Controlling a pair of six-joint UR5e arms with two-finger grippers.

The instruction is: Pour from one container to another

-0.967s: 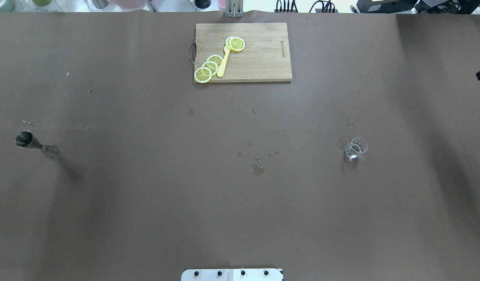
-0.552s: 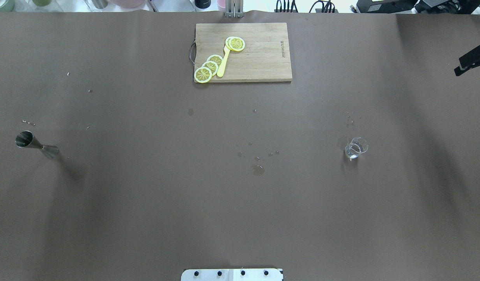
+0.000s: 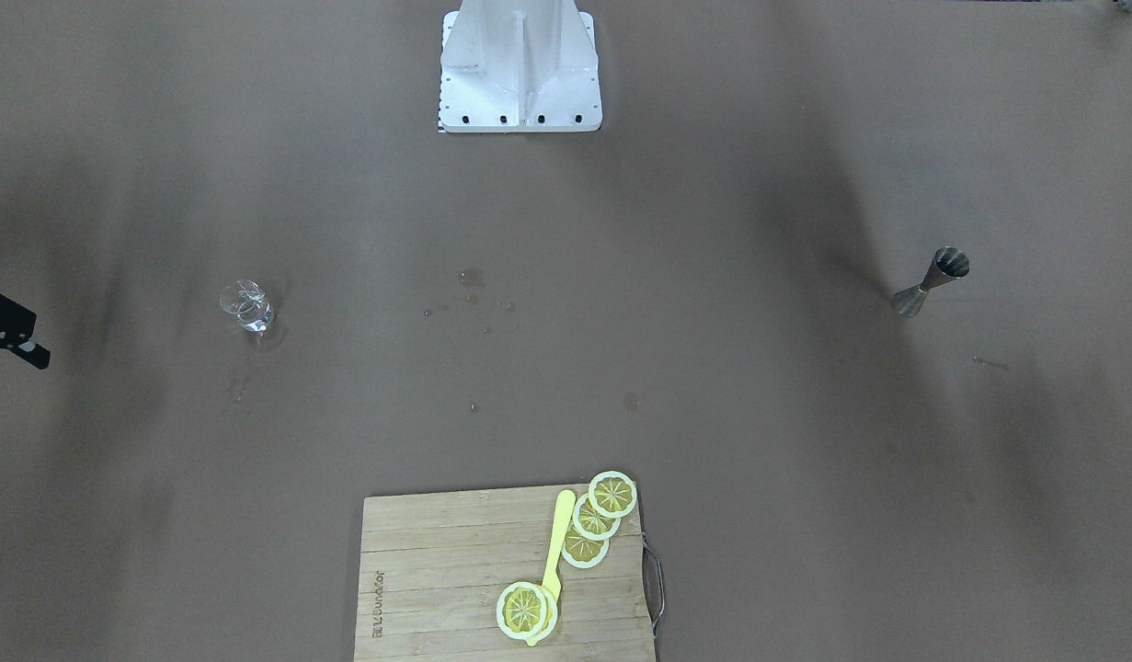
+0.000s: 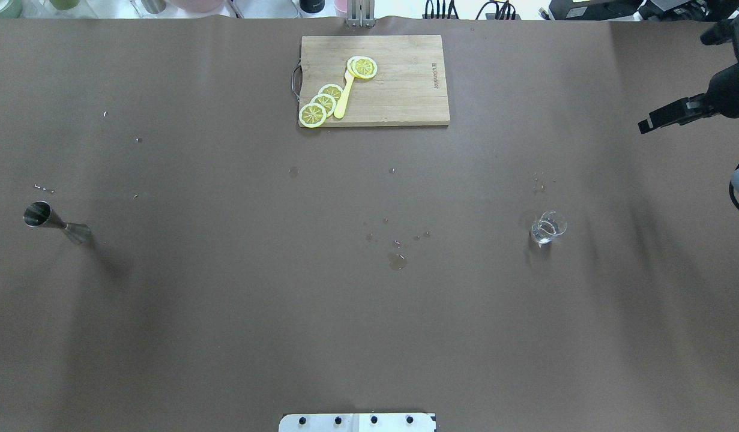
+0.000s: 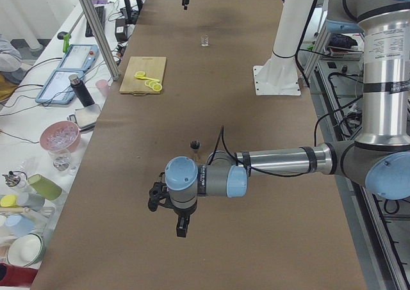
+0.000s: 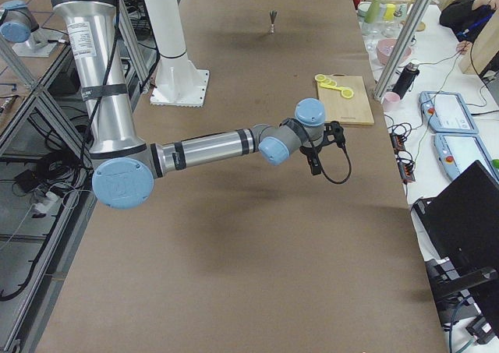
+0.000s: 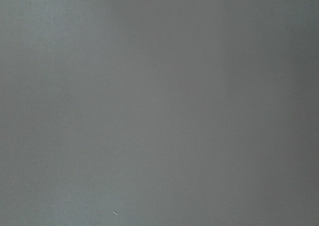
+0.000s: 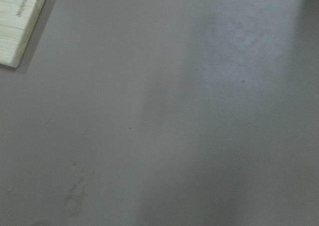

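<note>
Step in hand: approach; nothing is gripped and no pouring has begun.
Glass: the small clear glass (image 4: 548, 227) stands upright on the brown surface (image 4: 225, 312), on the robot's right, with a little liquid in it.
Jigger: the steel jigger (image 4: 56, 222) stands far off on the robot's left.
Right tool (image 4: 645, 126): at the right edge, well apart from the glass; whether its jaws are parted I cannot tell.
Left tool (image 5: 182, 229): seen only from the side, well apart from the jigger; state cannot be told.
Next move, as I judge: bring the right tool down around the glass and close on it.
</note>
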